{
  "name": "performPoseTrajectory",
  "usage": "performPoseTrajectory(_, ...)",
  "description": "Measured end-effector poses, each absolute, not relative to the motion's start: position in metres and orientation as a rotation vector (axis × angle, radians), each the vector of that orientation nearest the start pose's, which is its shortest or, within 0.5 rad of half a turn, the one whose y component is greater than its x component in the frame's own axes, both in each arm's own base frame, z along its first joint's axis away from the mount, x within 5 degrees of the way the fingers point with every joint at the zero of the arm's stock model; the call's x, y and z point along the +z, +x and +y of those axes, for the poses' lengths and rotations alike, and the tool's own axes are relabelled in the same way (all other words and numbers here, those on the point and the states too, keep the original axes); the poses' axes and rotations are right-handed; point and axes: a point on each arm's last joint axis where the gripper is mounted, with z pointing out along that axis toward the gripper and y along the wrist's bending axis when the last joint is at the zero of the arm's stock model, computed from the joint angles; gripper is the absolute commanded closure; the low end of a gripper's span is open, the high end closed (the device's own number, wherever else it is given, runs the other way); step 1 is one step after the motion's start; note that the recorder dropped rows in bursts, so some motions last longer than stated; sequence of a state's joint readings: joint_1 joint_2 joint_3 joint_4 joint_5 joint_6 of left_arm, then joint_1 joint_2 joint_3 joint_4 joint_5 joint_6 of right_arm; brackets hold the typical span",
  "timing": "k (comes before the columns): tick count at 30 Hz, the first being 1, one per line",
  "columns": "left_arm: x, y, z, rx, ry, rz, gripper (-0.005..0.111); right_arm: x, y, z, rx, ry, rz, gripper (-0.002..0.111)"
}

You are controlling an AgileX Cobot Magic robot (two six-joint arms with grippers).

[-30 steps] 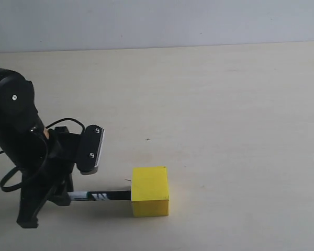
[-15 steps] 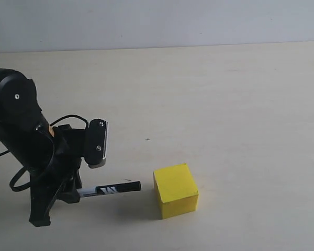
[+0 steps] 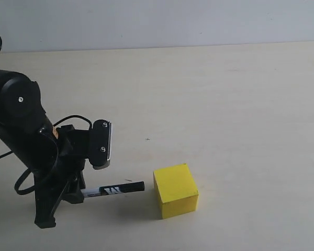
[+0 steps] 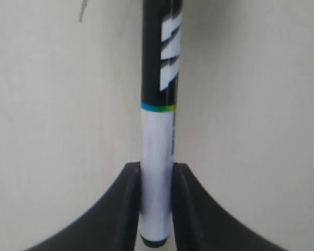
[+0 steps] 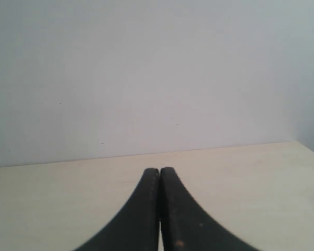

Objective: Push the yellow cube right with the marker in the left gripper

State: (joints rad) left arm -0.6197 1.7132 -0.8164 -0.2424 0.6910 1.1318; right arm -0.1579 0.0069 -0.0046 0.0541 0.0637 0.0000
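A pale wooden worktop [image 3: 230, 99] is seen from the side, its far edge meeting a plain wall. Well forward of that edge and a little right of centre sits the yellow cube [image 3: 176, 190], turned slightly askew. On its left, the black left gripper [image 3: 76, 192] is closed partway around the white rear end of the marker [image 3: 115, 189], which lies nearly level and points right, its black tip just short of the cube's left face. In the left wrist view the two jaws pinch the white barrel near its end. The right gripper [image 5: 159, 209] is closed and empty. The cube looks rigid, matte and probably light, so it should slide. Pushing low on the middle of its left face seems best, since an off-centre push may spin it. The smooth marker, gripped far back, could pivot or slip.
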Motion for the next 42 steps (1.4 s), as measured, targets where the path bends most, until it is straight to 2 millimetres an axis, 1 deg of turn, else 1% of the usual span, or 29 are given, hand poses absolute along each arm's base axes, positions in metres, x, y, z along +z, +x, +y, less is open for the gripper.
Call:
performPoseTrajectory(1, 0.142, 0.215, -0.173, -0.209, 2.143, 2.134, 0.107, 0.209, 0.056, -0.009, -0.080, 0.161, 1.542, 0.108)
performPoseTrajectory(2, 0.144, 0.214, -0.183, -0.216, 2.154, 2.104, 0.107, 0.209, 0.056, -0.009, -0.080, 0.161, 1.542, 0.108)
performPoseTrajectory(3, 0.145, 0.213, -0.188, -0.220, 2.160, 2.087, 0.107, 0.209, 0.056, -0.009, -0.080, 0.161, 1.542, 0.108)
performPoseTrajectory(4, 0.148, 0.212, -0.199, -0.230, 2.170, 2.054, 0.107, 0.209, 0.056, -0.009, -0.080, 0.161, 1.542, 0.108)
performPoseTrajectory(6, 0.153, 0.211, -0.211, -0.243, 2.171, 2.017, 0.107, 0.209, 0.056, -0.009, -0.080, 0.161, 1.542, 0.108)
performPoseTrajectory(7, 0.155, 0.211, -0.214, -0.245, 2.170, 2.007, 0.107, 0.209, 0.056, -0.009, -0.080, 0.161, 1.542, 0.108)
performPoseTrajectory(8, 0.157, 0.213, -0.215, -0.243, 2.178, 2.000, 0.107, 0.209, 0.056, -0.009, -0.080, 0.161, 1.542, 0.108)
performPoseTrajectory(10, 0.159, 0.218, -0.209, -0.216, 2.161, 2.053, 0.107, 0.209, 0.056, -0.009, -0.080, 0.161, 1.542, 0.108)
performPoseTrajectory(12, 0.158, 0.222, -0.201, -0.117, 2.166, 2.116, 0.107, 0.209, 0.056, -0.009, -0.080, 0.161, 1.542, 0.108)
performPoseTrajectory(15, 0.157, 0.221, -0.192, -0.019, 2.205, 2.193, 0.107, 0.209, 0.056, -0.009, -0.080, 0.161, 1.542, 0.108)
performPoseTrajectory(17, 0.157, 0.221, -0.192, -0.016, 2.186, 2.209, 0.107, 0.209, 0.056, -0.009, -0.080, 0.161, 1.542, 0.108)
performPoseTrajectory(21, 0.157, 0.222, -0.197, -0.009, 2.121, 2.210, 0.107, 0.209, 0.056, -0.009, -0.080, 0.161, 1.542, 0.108)
performPoseTrajectory(24, 0.158, 0.222, -0.204, -0.004, 2.089, 2.169, 0.107, 0.209, 0.056, -0.009, -0.080, 0.161, 1.542, 0.108)
performPoseTrajectory(31, 0.154, 0.211, -0.232, -0.014, 2.163, 2.067, 0.107, 0.209, 0.056, -0.009, -0.080, 0.161, 1.542, 0.108)
performPoseTrajectory(33, 0.154, 0.211, -0.236, -0.006, 2.177, 2.044, 0.107, 0.209, 0.056, -0.009, -0.080, 0.161, 1.542, 0.108)
performPoseTrajectory(35, 0.157, 0.213, -0.237, 0.011, 2.178, 2.039, 0.107, 0.209, 0.056, -0.009, -0.080, 0.161, 1.542, 0.108)
performPoseTrajectory(39, 0.161, 0.222, -0.233, 0.032, 2.137, 2.080, 0.107, 0.209, 0.056, -0.009, -0.080, 0.161, 1.542, 0.108)
performPoseTrajectory(42, 0.160, 0.222, -0.227, 0.070, 2.217, 2.069, 0.107, 0.209, 0.056, -0.009, -0.080, 0.161, 1.542, 0.108)
